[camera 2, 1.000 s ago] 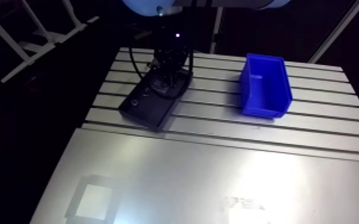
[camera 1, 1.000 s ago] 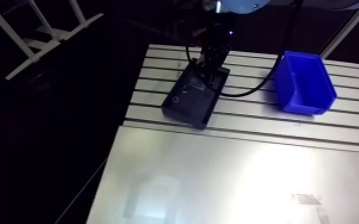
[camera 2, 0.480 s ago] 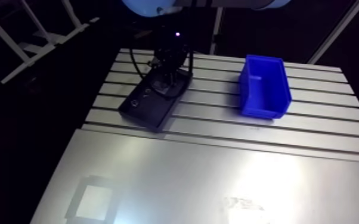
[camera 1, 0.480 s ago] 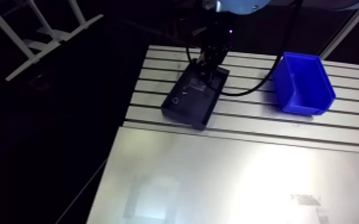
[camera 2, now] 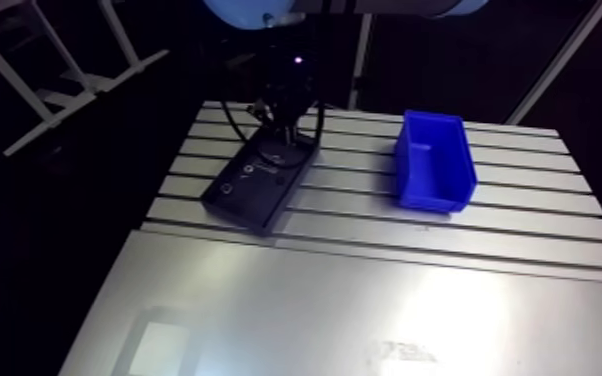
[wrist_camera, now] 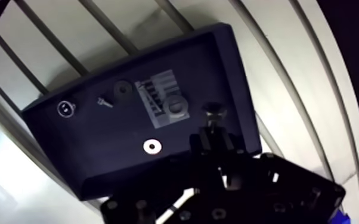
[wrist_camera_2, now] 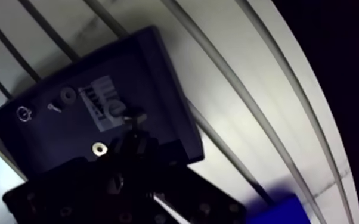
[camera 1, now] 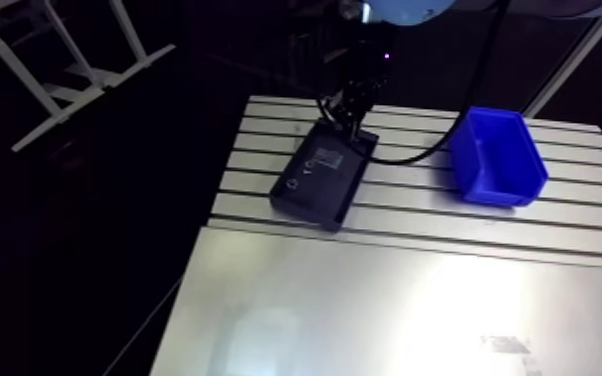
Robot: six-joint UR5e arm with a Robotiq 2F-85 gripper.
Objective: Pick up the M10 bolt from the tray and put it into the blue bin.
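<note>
The black tray (wrist_camera: 229, 71) lies on the slotted table, under my gripper (wrist_camera: 213, 132). The gripper's dark fingers are shut on the M10 bolt (wrist_camera: 213, 112), whose head sticks out beyond the fingertips and hangs above the tray's floor near its side wall. In the arm view the gripper (camera 1: 348, 112) hovers over the far end of the tray (camera 1: 317, 180). The blue bin (camera 1: 498, 155) stands upright to the right of the tray, a few slots away, and its inside looks bare.
On the tray floor lie a bright washer (wrist_camera: 152, 145), a ring-shaped nut (wrist_camera: 66, 108), a small screw (wrist_camera: 104, 102), a dark washer (wrist_camera: 122, 89) and a white label (wrist_camera: 158, 98). A smooth metal sheet (camera 1: 415, 310) covers the table's near half.
The gripper has risen from the tray's far end with the bolt between its fingers. The arm view has shifted slightly; tray and bin have stayed put.
</note>
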